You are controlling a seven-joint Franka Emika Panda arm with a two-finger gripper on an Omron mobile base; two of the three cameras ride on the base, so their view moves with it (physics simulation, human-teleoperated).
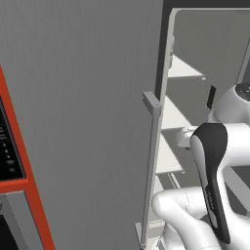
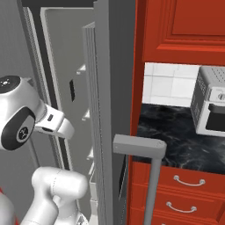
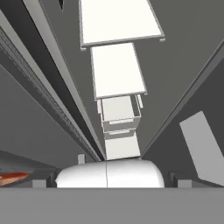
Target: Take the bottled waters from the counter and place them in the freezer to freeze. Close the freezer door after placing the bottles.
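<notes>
The freezer (image 1: 195, 112) stands open, its grey inside and white shelves (image 3: 116, 70) stretching away in front of the hand. The freezer door (image 2: 105, 110) is swung out and seen edge-on, with its long grey handle (image 2: 151, 176) toward the camera. My gripper (image 3: 109, 180) is open, its fingertips wide apart with nothing between them, and it points along the freezer's shelves. My white arm (image 2: 52, 123) is in front of the open compartment. The black marble counter (image 2: 176, 132) lies to the right of the door. The bottled waters are out of view.
A broad closed grey door (image 1: 83, 122) with a vertical handle (image 1: 150, 161) stands to the left of the opening. A silver toaster oven (image 2: 211, 105) sits on the counter, with red drawers (image 2: 184, 184) below and red cabinets (image 2: 184, 26) above.
</notes>
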